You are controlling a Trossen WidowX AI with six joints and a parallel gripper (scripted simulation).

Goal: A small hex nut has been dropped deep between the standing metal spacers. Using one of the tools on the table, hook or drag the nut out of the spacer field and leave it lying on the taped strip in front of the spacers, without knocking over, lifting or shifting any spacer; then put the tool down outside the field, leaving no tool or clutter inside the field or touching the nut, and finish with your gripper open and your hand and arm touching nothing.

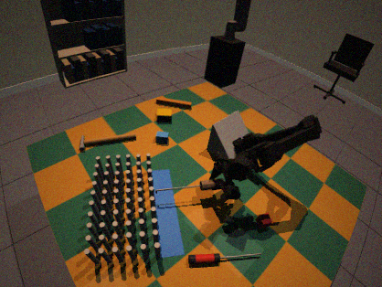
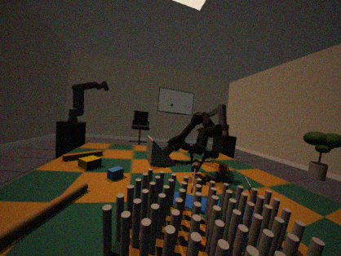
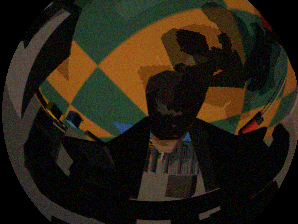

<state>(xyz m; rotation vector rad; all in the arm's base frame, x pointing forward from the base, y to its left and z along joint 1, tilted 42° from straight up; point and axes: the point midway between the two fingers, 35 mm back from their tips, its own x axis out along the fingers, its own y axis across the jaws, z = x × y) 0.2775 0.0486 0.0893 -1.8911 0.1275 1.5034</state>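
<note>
My gripper (image 1: 214,184) (image 2: 196,162) is shut on the tan handle of a thin rod tool (image 1: 183,187) (image 2: 193,178), which it holds level a little above the floor. The rod points at the field of standing spacers (image 1: 119,206) (image 2: 196,220). Its tip reaches over the blue taped strip (image 1: 168,224) (image 2: 202,202) (image 3: 123,127), close to the front row of spacers. In the wrist view the tool's handle (image 3: 169,106) shows as a dark shape ahead of the fingers. The hex nut is not visible among the spacers in any view.
A hammer (image 1: 107,140) (image 2: 41,212) lies behind the field. A red-handled screwdriver (image 1: 215,259) lies in front of the strip's near end. A blue cube (image 1: 162,137) (image 2: 115,173), a yellow block (image 1: 164,112) (image 2: 90,162), an orange bar (image 1: 174,102) and a grey wedge (image 1: 226,132) lie further back.
</note>
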